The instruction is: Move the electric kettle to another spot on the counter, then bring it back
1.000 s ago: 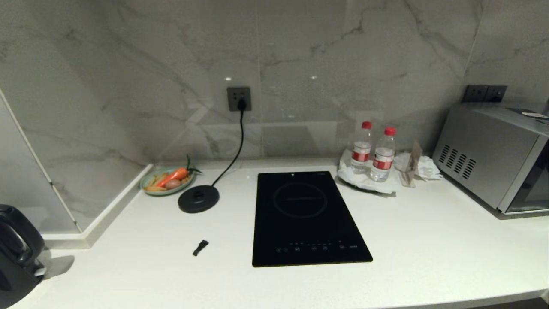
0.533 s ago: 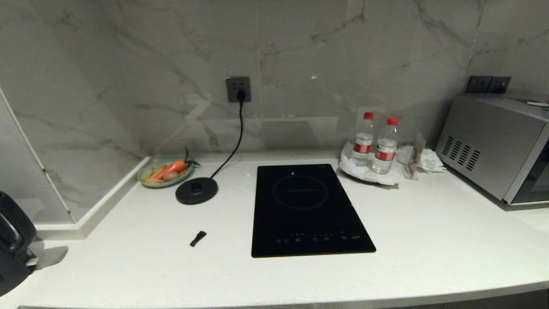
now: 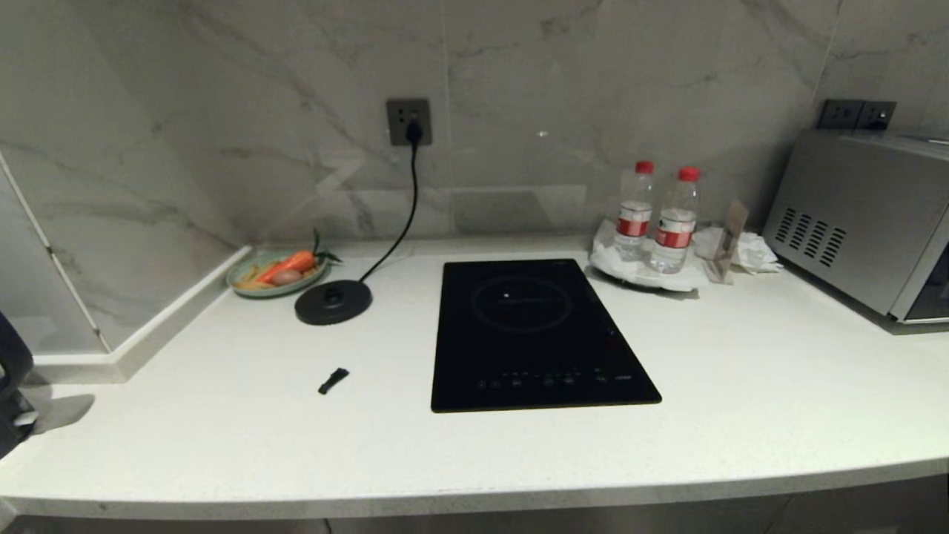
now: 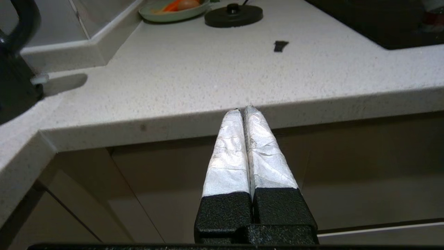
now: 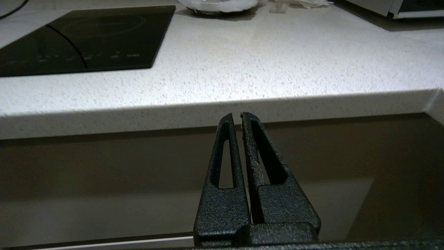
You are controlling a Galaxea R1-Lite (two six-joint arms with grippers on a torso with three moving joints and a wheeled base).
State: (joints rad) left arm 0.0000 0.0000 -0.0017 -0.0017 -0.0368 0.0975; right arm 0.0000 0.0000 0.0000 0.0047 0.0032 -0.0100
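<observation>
kettle (image 4: 14, 83): counter's (image 4: 194, 80) far left | left fingers (image 4: 242, 119): closed, apart, below edge

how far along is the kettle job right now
The kettle stands at the counter's far left edge, off its round base, so the move out looks done. Nothing is in hand: the left tool and right tool are shut and empty in front of the counter edge. Still left: bringing the kettle back.
</observation>
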